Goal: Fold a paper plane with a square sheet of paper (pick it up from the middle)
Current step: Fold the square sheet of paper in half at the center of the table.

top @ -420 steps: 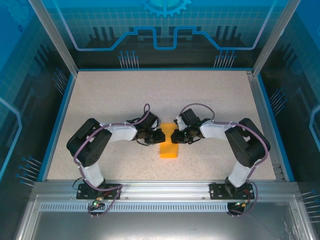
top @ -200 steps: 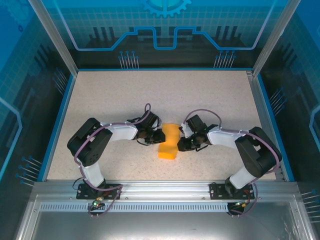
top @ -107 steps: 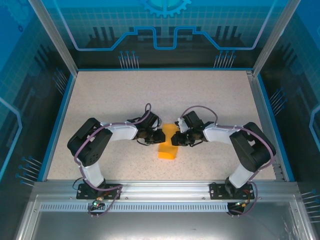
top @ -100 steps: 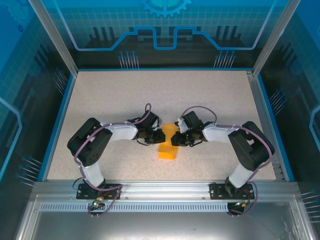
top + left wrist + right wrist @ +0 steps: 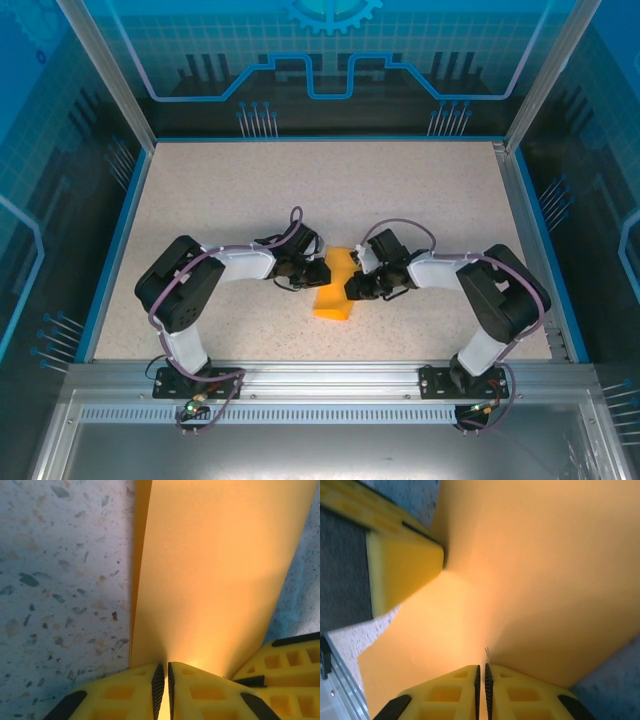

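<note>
In the top external view, the left arm rises from its base at the near edge, bends sharply at the elbow and lays its white forearm low and flat toward the middle of the speckled beige table (image 5: 230, 190); the right arm mirrors it from the other side. The left gripper (image 5: 322, 272) and right gripper (image 5: 350, 287) meet almost nose to nose at the thin orange-yellow sheet of paper (image 5: 335, 300), which lies as a narrow folded strip at the table's centre, its near end poking out toward the bases. In the left wrist view, the left gripper (image 5: 163, 676) has its yellow fingers (image 5: 135, 690) pressed together with only a hairline slit, pinching the near edge of the sheet of paper (image 5: 215, 570), which stretches away over the table (image 5: 60, 580); a finger of the right gripper shows at the lower right, touching the sheet. In the right wrist view, the right gripper (image 5: 481, 677) is likewise closed, its fingertips pressing on top of the sheet of paper (image 5: 535, 565), with a left finger (image 5: 400, 565) against the sheet's far edge.
</note>
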Robot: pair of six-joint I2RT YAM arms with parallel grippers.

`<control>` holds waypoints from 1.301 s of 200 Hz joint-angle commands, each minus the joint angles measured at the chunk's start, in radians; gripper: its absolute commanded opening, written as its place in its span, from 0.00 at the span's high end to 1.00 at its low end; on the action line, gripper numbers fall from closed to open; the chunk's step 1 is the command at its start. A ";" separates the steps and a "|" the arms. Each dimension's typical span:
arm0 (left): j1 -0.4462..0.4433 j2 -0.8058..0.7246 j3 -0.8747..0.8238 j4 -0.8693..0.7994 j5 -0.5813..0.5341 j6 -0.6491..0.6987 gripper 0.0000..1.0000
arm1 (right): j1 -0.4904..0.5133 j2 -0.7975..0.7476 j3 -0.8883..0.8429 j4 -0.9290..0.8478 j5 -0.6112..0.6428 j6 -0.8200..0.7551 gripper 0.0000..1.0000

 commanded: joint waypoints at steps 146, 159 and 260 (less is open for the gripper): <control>-0.005 0.073 -0.035 -0.189 -0.075 0.034 0.83 | 0.056 -0.065 0.045 -0.026 -0.022 0.124 0.86; -0.005 0.071 -0.037 -0.190 -0.078 0.037 0.83 | 0.068 -0.023 0.054 0.002 -0.031 0.130 0.86; -0.005 0.077 -0.041 -0.195 -0.080 0.048 0.83 | 0.072 -0.013 -0.094 -0.063 -0.043 0.054 0.86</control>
